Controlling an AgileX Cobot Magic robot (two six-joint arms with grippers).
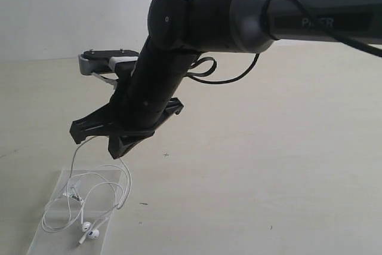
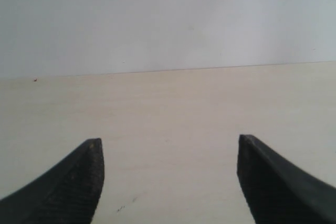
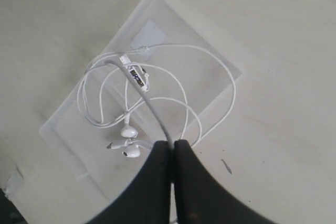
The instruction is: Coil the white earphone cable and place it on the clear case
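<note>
White earphone cable (image 3: 129, 131) lying in loose loops on clear case (image 3: 181, 31), one strand rising into right gripper (image 3: 172, 148) clenched on it just above; left gripper (image 2: 168, 150) spread wide over table (image 2: 168, 108).

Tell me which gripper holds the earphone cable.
The right gripper, jaws shut on the white earphone cable over the clear case; the left gripper is open and empty.
</note>
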